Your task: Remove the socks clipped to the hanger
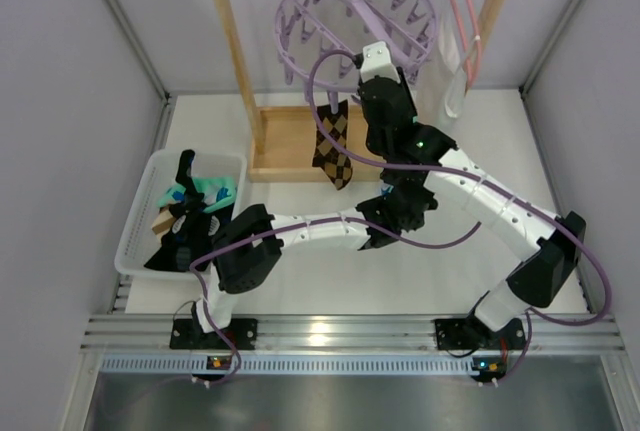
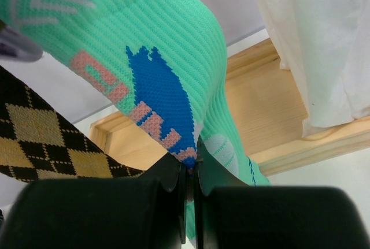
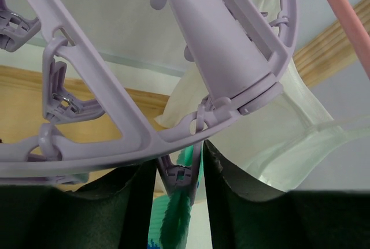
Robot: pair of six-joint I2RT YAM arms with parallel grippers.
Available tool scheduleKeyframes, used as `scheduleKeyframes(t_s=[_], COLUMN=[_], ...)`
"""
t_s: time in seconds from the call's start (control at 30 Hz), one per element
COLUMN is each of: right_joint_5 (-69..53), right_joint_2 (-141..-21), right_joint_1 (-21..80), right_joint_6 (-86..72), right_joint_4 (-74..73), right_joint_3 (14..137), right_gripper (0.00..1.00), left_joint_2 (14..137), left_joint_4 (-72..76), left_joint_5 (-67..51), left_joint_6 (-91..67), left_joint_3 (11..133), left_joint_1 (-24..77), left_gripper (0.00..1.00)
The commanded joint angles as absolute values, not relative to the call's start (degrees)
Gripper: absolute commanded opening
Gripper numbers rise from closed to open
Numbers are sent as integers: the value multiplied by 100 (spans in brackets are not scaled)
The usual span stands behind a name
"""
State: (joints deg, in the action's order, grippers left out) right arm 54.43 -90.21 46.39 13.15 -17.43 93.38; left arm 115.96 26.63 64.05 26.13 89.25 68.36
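Note:
The lilac hanger [image 1: 355, 21] hangs from the wooden rack's top bar. In the right wrist view my right gripper [image 3: 180, 165] has its fingers against both sides of a lilac clip peg [image 3: 180, 175] under the hanger's ring [image 3: 104, 145]. That peg grips the top of a mint-green sock [image 3: 173, 223]. In the left wrist view my left gripper [image 2: 191, 171] is shut on the lower end of that mint-green sock [image 2: 162, 58], which runs up and to the left. A brown argyle sock [image 1: 334, 146] hangs clipped beside it. The right arm hides the mint sock from above.
A white basket [image 1: 140, 236] at the left holds several loose socks [image 1: 195, 196]. The wooden rack [image 1: 235, 51] stands on a wooden base [image 1: 285, 141]. A thin pink hanger [image 1: 462, 11] with a white garment [image 1: 450, 86] hangs at the right. My arms come close together near the rack.

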Motion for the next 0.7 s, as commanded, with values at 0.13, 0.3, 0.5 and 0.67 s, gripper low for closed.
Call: scheduleKeyframes(t_s=[0.13, 0.3, 0.5, 0.67], right_joint_5=[5502, 5406, 4380, 4219], right_joint_2=[-8807, -8772, -8508, -8429], right_joint_1=[4667, 4667, 4597, 4526], right_joint_6=[1547, 1459, 828, 721], right_joint_4=[-1055, -1072, -1424, -1310], right_joint_3=[9422, 9413, 9422, 9404], right_gripper=[17, 3, 0, 0], left_joint_2=[11145, 11039, 10724, 10284], left_joint_4=[2830, 2830, 2804, 2716], left_joint_5=[6346, 6319, 5978, 5713], left_joint_6=[2320, 2285, 1873, 1143], left_joint_3=[8737, 8631, 7991, 7129], left_joint_1=[6864, 6855, 6855, 6856], left_gripper=[0, 0, 0, 0])
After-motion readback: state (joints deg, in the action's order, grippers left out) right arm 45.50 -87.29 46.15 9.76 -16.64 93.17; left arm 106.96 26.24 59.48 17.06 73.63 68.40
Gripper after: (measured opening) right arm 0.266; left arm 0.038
